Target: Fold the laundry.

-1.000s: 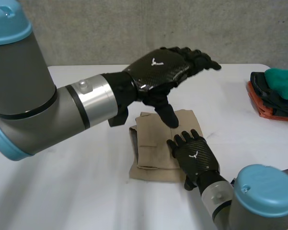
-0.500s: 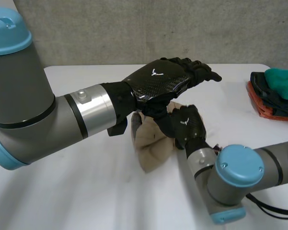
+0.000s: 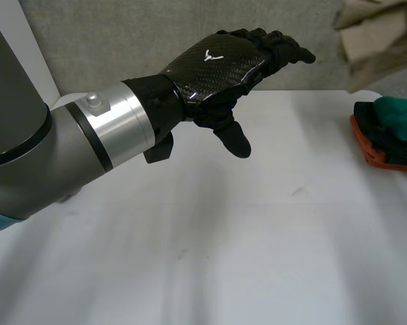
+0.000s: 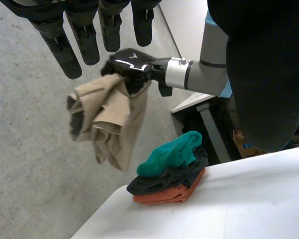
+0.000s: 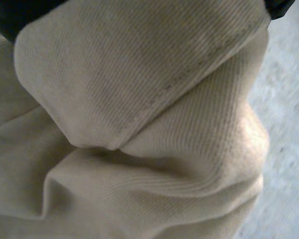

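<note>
The white bench lies bare in front. Over it reaches the left arm, grey with a silver cuff, and at its end the left hand hangs in the air, palm down, clear of the surface. Its fingers are stretched out straight and loose, the thumb points downward, and it holds nothing. The left wrist view shows the same: fingertips spread and apart from everything.

Further off, at the bench's far right corner, sits a pile of folded clothes: orange at the bottom, dark in the middle, a teal piece on top.

Beyond and above that pile, the right hand is up in the air at the end of the right arm, its fingers curled tight round the top of a tan cloth. The cloth hangs bunched and rumpled from that grip, off the bench, its lowest fold near the teal piece but not touching it. Close up, the cloth shows a stitched hem and soft creases.
</note>
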You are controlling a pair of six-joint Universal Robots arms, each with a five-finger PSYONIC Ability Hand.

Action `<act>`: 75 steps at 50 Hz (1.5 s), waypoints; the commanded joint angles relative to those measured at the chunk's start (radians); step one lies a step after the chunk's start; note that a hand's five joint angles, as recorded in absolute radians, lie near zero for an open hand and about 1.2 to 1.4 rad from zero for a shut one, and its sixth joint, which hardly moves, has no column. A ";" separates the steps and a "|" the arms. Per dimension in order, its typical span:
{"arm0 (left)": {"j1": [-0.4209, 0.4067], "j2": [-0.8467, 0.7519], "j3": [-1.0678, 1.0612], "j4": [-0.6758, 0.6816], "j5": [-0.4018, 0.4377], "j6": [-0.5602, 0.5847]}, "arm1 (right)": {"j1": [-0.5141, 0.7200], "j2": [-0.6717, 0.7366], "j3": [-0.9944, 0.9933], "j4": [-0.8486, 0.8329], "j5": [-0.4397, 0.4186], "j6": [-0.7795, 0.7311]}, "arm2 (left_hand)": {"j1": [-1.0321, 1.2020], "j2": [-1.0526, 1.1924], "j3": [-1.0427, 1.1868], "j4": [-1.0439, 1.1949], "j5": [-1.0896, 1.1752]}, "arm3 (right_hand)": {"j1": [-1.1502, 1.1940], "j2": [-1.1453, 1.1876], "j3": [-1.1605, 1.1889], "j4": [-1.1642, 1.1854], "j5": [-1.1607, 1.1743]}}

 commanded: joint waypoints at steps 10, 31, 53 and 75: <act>0.001 -0.038 -0.061 0.003 0.002 -0.003 | -0.352 0.577 -0.332 0.100 -0.514 0.121 | -0.002 -0.013 -0.032 -0.022 -0.039 | 0.367 0.248 0.223 0.200 0.307; -0.013 -0.039 -0.054 0.003 0.000 -0.004 | -0.377 0.273 -0.091 0.172 -0.392 0.000 | 0.003 -0.007 -0.027 -0.016 -0.033 | -0.855 -0.974 -0.999 -1.022 -0.915; -0.017 -0.007 0.066 0.043 -0.101 -0.107 | -0.362 -0.095 -0.152 0.469 0.315 -0.330 | 0.024 0.014 -0.006 0.005 -0.013 | -0.855 -0.974 -0.999 -1.022 -0.915; 0.437 0.026 -0.082 -0.006 -0.609 0.302 | 0.215 -0.493 0.703 0.094 -0.042 -0.201 | 0.006 -0.004 -0.024 -0.013 -0.030 | -0.855 -0.974 -0.999 -1.022 -0.915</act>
